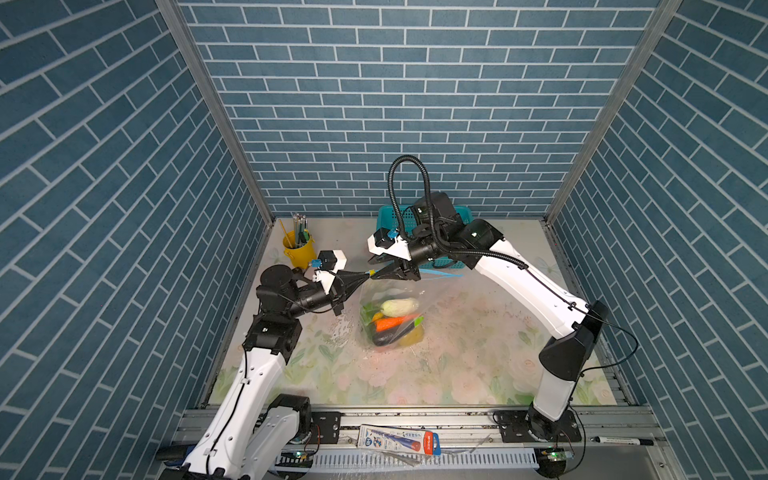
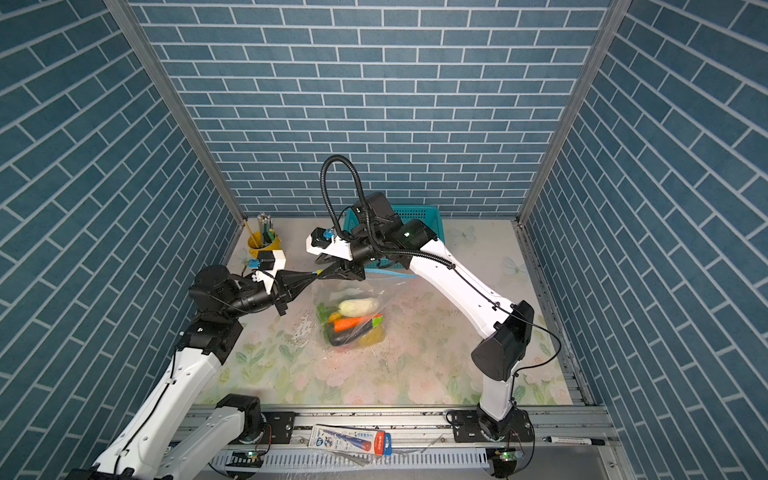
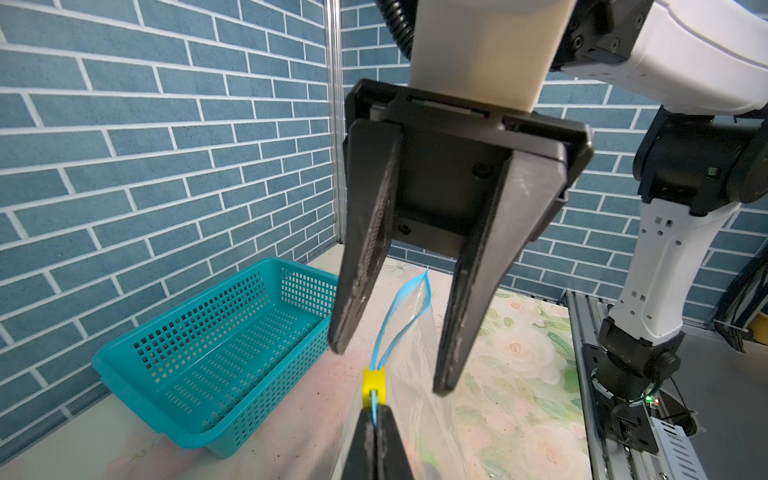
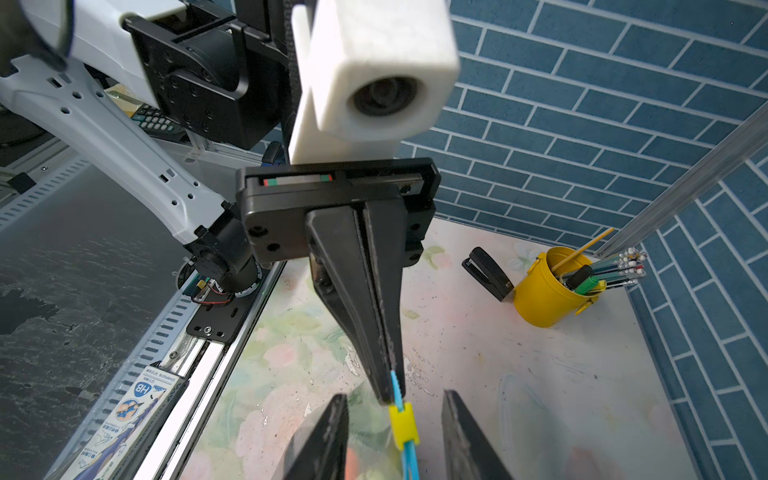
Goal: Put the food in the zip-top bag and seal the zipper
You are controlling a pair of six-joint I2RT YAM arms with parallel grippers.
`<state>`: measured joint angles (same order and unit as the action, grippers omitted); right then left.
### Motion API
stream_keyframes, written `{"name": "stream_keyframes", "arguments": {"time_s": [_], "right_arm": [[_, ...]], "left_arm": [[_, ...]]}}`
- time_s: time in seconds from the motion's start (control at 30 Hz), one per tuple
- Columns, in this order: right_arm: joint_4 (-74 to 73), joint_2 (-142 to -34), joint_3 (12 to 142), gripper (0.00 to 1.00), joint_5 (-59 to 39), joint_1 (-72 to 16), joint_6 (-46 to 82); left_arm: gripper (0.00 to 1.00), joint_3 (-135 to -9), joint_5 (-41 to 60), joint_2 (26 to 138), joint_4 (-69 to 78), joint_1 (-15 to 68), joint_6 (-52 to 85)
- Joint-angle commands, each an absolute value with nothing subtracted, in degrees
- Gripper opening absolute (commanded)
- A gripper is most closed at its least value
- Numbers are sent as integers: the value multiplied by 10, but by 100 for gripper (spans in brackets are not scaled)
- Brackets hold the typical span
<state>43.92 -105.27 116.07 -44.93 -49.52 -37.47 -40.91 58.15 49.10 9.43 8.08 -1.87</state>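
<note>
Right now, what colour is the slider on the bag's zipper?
The slider is yellow, on the light-blue zipper; clearest in the left wrist view.

L arm (image 1: 262,374) & R arm (image 1: 532,286): white shells, blk joints, small holes + screws. R has blk corrugated hose (image 3: 395,20). White boxy cam housing (image 4: 374,70) at wrist. Blk tapered fingers (image 3: 365,249), scuffed edges. Green LED (image 3: 712,170) on joint.

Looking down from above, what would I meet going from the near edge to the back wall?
Pencil packet → zip-top bag holding the food → zipper → teal basket.
</note>
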Motion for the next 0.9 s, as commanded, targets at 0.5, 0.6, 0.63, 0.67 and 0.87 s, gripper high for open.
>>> {"name": "stream_keyframes", "arguments": {"time_s": [0.5, 0.6, 0.63, 0.67, 0.87], "right_arm": [[490, -1063, 1201, 6, -462, -500, -393], [492, -1062, 1201, 5, -452, -500, -392], [492, -1061, 1201, 5, -450, -499, -393], [493, -1060, 1200, 5, -445, -500, -393], [496, -1057, 1200, 4, -420, -499, -391]], "left_arm": [[0, -411, 572, 478, 119, 83, -12], [0, -410, 560, 475, 118, 83, -10], [0, -410, 554, 474, 118, 83, -8], [0, -409, 551, 473, 119, 83, -7], [0, -404, 536, 467, 119, 83, -7]]}}
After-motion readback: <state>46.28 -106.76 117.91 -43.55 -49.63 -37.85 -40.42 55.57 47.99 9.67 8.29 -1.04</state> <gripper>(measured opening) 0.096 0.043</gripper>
